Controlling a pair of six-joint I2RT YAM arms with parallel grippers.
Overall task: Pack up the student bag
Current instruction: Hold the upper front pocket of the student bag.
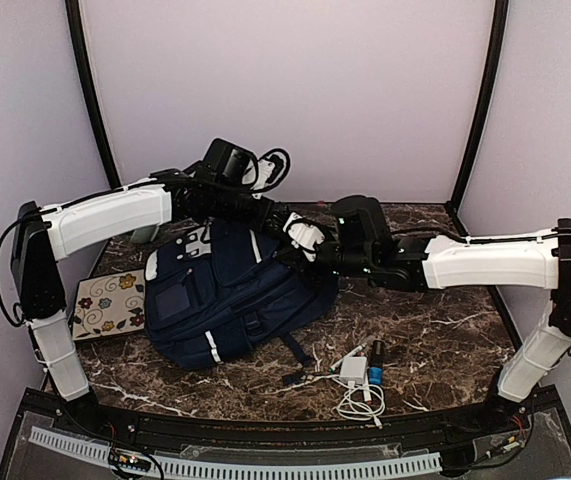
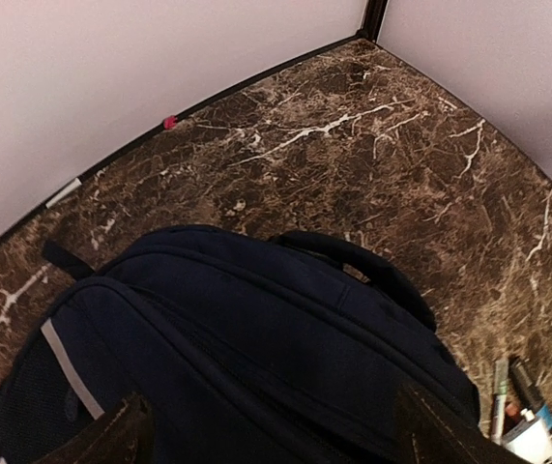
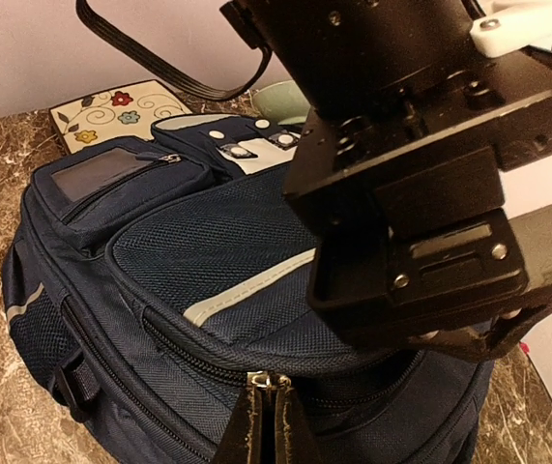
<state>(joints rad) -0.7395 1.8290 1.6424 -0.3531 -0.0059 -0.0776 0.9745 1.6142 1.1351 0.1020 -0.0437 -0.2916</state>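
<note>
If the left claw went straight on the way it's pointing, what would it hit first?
Most likely the student bag: its navy fabric fills the gap ahead of the open left claw, though distance is unclear.

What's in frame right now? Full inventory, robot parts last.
student bag: 1, navy with white trim, lying centre-left on the table
floral notebook: 1, cream with coloured flowers, at the bag's left side
cup: 1, pale green, behind the bag, mostly hidden
charger: 1, white with cable, front right of the bag
blue item: 1, small, beside the charger
pens: 2, grey and dark, by the charger
table: 1, brown marble
left gripper: 1, black, open above the bag
right gripper: 1, black, shut, tips at the zipper pulls
</note>
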